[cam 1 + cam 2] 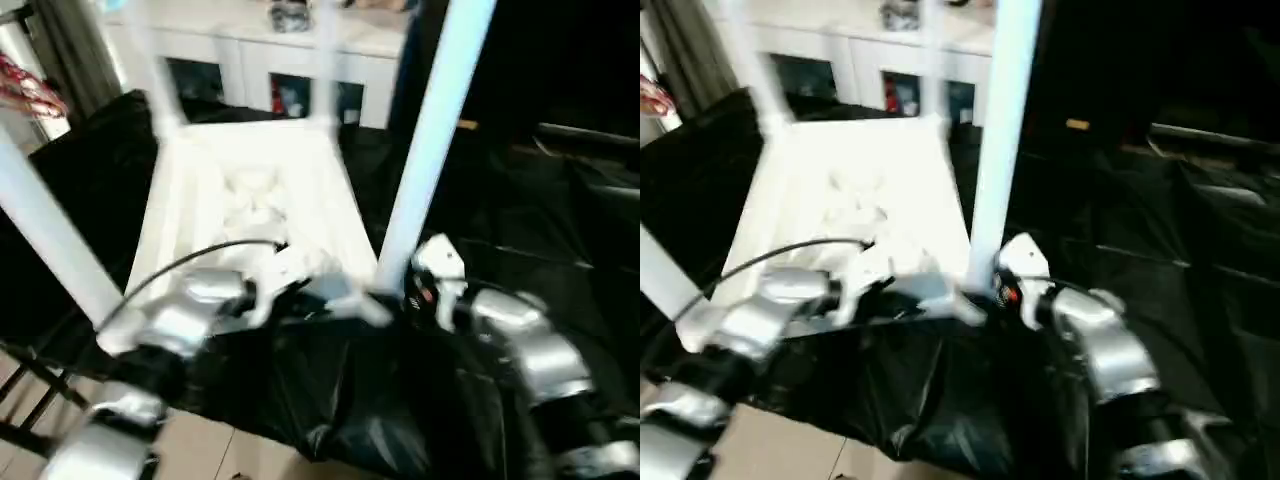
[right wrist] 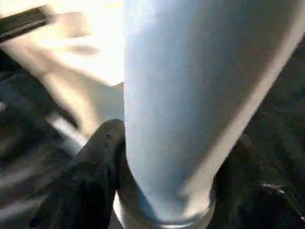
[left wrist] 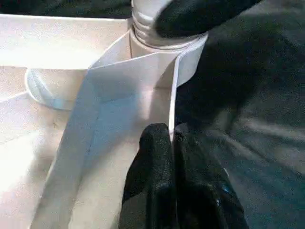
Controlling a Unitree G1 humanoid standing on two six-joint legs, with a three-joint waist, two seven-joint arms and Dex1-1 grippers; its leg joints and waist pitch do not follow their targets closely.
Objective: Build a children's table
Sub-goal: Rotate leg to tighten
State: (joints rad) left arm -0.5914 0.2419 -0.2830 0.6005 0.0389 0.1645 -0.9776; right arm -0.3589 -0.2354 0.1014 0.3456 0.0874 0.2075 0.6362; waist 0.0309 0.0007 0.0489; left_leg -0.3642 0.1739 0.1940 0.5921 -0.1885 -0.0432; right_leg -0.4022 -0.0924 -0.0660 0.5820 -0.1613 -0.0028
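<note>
The children's table (image 1: 250, 200) lies upside down on a black cloth, its ribbed underside facing up and its white legs rising from the corners. The near right leg (image 1: 435, 130) stands in its corner socket (image 3: 157, 45). My right gripper (image 2: 176, 138) is shut on this leg just above the socket, with one black finger (image 2: 95, 176) on each side. My left gripper (image 3: 170, 138) is shut on the table's thin near rim (image 3: 143, 81), close beside that same corner. Another leg (image 1: 45, 230) rises at the near left, and two stand at the far corners.
A white cabinet (image 1: 270, 60) with glass doors stands behind the table. The black cloth (image 1: 520, 200) spreads to the right and hangs over the near edge above a tiled floor (image 1: 200, 450). A dark metal frame (image 1: 30, 390) is at the lower left.
</note>
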